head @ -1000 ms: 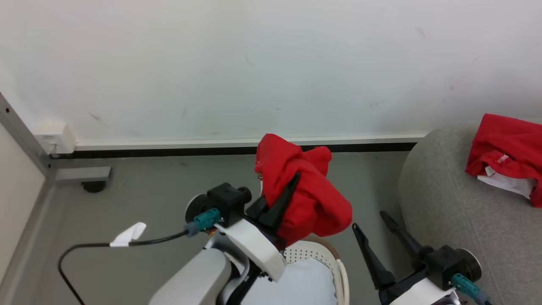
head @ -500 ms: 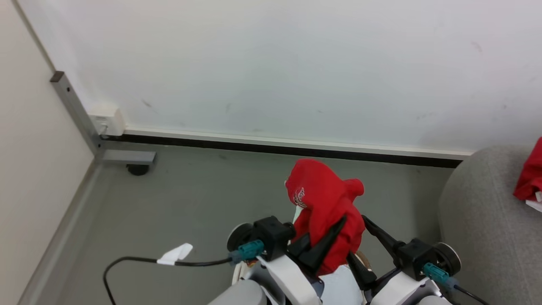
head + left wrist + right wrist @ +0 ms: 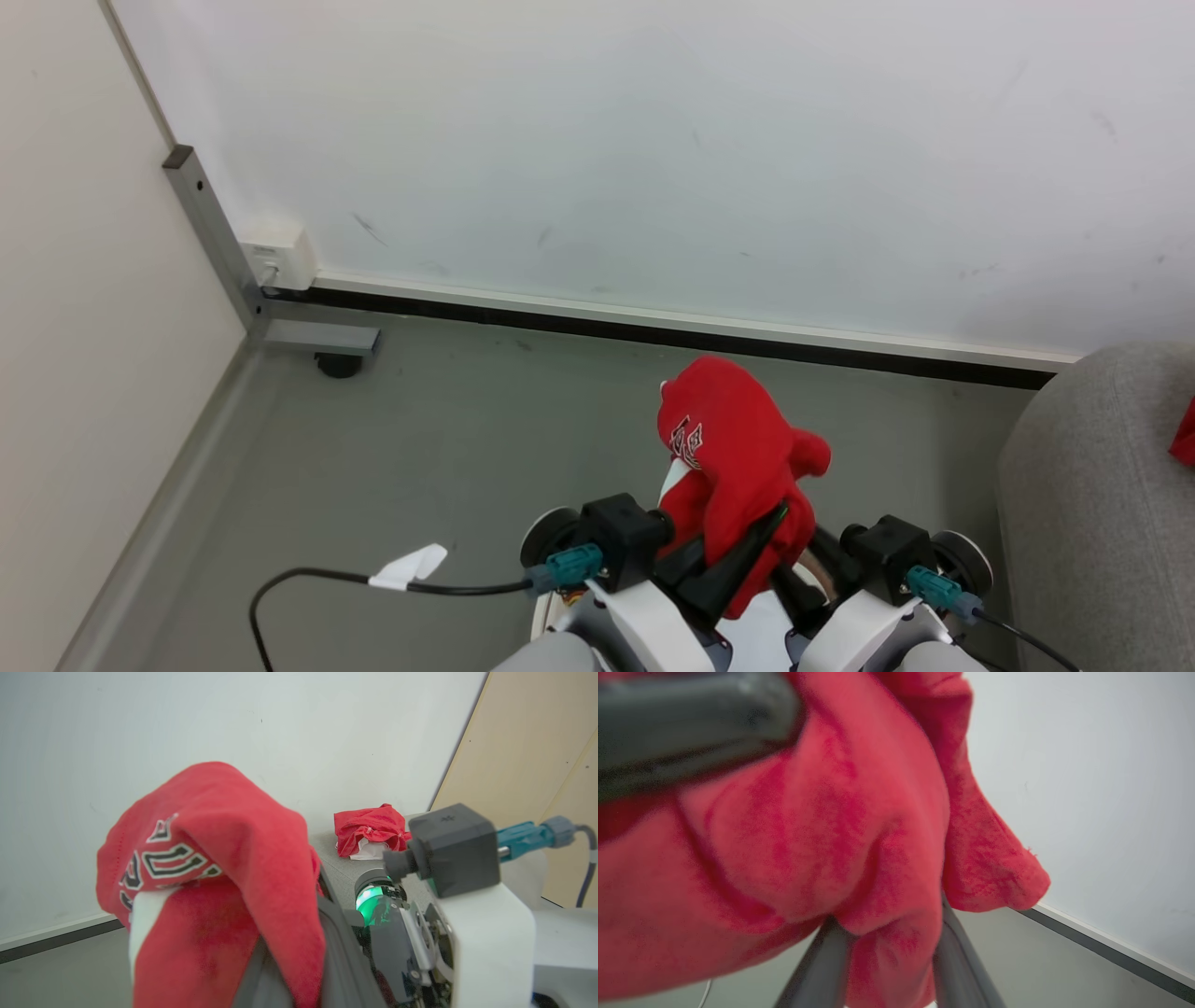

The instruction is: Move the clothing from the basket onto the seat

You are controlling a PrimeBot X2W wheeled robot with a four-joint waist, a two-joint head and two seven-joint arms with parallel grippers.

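Smooth off-white wall (image 3: 653, 140) meets a matte grey floor (image 3: 448, 439) along a dark skirting strip (image 3: 653, 334). Above the floor hangs the jersey (image 3: 738, 448), a soft, crumpled red bundle with white-edged black lettering and a fold of white lining. The left gripper (image 3: 738, 546) is clamped on it, its dark tapered jaws half buried in cloth. The right gripper (image 3: 810, 558) has its jaws apart with a red fold between them; the tips are hidden, so whether they pinch I cannot tell. At the right edge the rounded, woven grey seat (image 3: 1092, 485) is cut off, and a second red garment (image 3: 369, 828) lies bunched on it.
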